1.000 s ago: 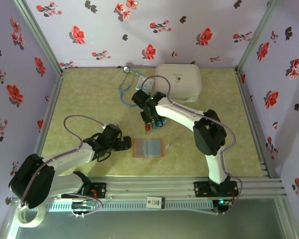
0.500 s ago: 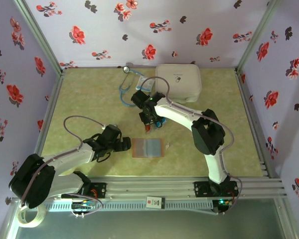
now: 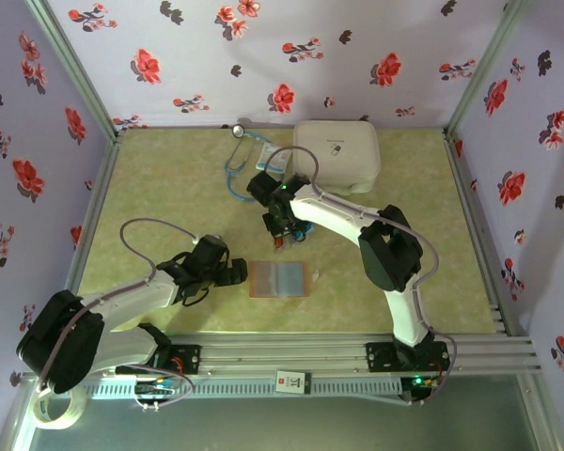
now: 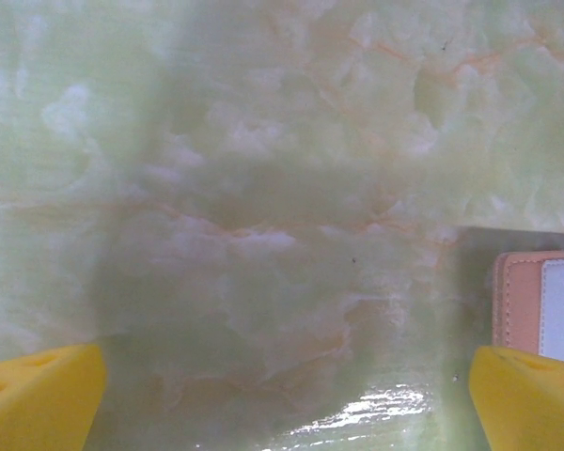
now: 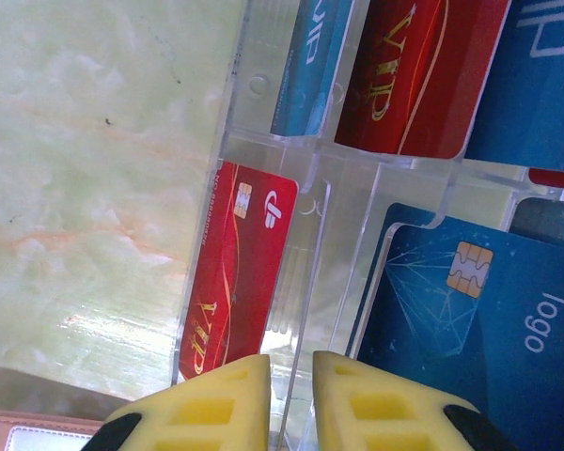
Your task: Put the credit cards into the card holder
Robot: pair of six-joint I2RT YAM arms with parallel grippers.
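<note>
Right arm at the card tray, left arm waiting beside the holder.
Top view: the card holder (image 3: 279,279) lies flat mid-table, the left gripper (image 3: 235,272) just left of it, the right gripper (image 3: 280,240) just beyond. Left wrist: yellow fingers (image 4: 38,399) wide apart, card holder edge at right. Right wrist: fingers nearly together astride a clear tray (image 5: 324,197) wall, and I cannot tell if they pinch it; credit cards (image 5: 235,272) sit in the tray.

Left pincer (image 4: 282,404) spread wide, right pincer (image 5: 291,404) nearly closed, pointing downward.
</note>
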